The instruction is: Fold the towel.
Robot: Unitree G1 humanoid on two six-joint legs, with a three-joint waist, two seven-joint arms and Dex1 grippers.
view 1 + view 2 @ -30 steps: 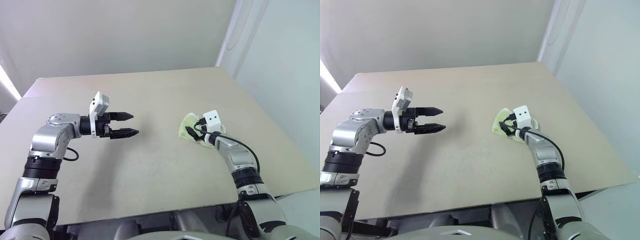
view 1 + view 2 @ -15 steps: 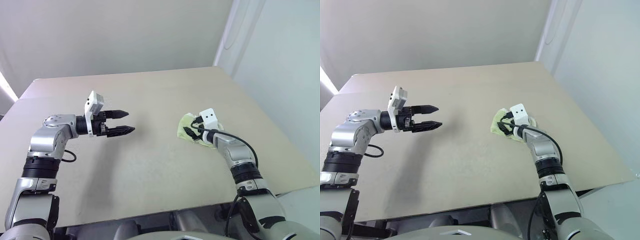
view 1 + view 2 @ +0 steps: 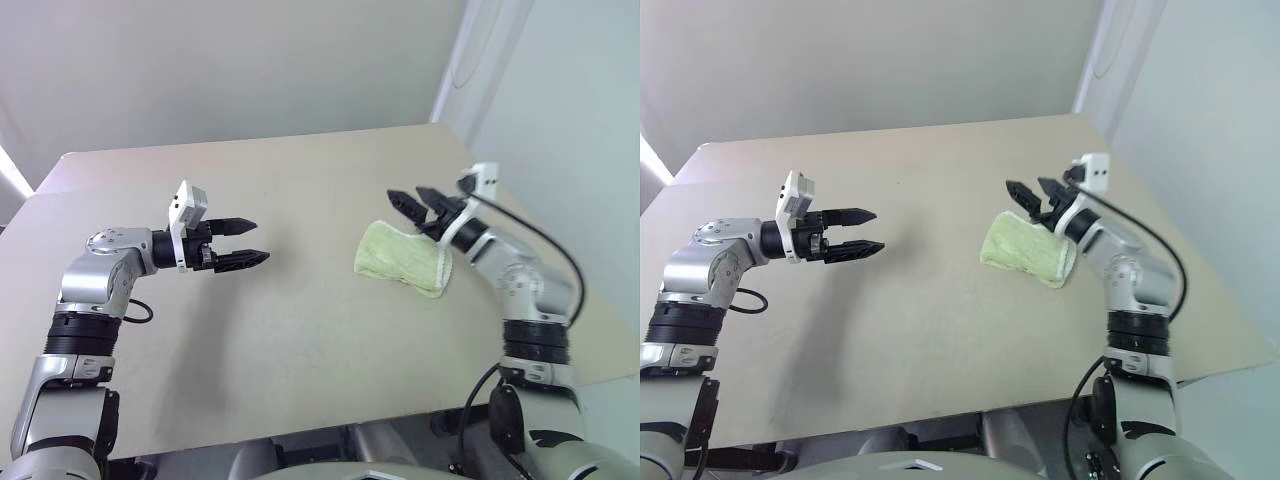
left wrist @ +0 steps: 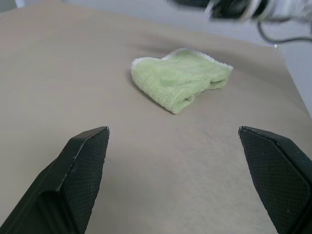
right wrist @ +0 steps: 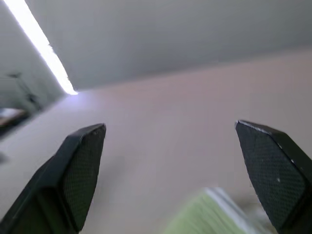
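Note:
The towel (image 3: 402, 258) is a light-green terry cloth, folded into a small bundle on the right part of the beige table (image 3: 300, 330); it also lies ahead of the left fingers as the towel (image 4: 179, 79). My right gripper (image 3: 412, 201) hovers above the towel's far edge, open and empty, apart from the cloth. My left gripper (image 3: 246, 241) hangs over the table's left middle, pointing toward the towel, open with nothing between its fingers. In the right wrist view a green corner of the towel (image 5: 209, 217) sits between the spread fingertips.
The table's right edge (image 3: 590, 290) runs close to a white wall (image 3: 570, 120). A pale wall stands behind the far edge. Bare tabletop lies between the two grippers.
My right gripper has lifted off the towel and risen above it, turning to point leftward. The towel stays folded on the table. The left gripper has hardly moved.

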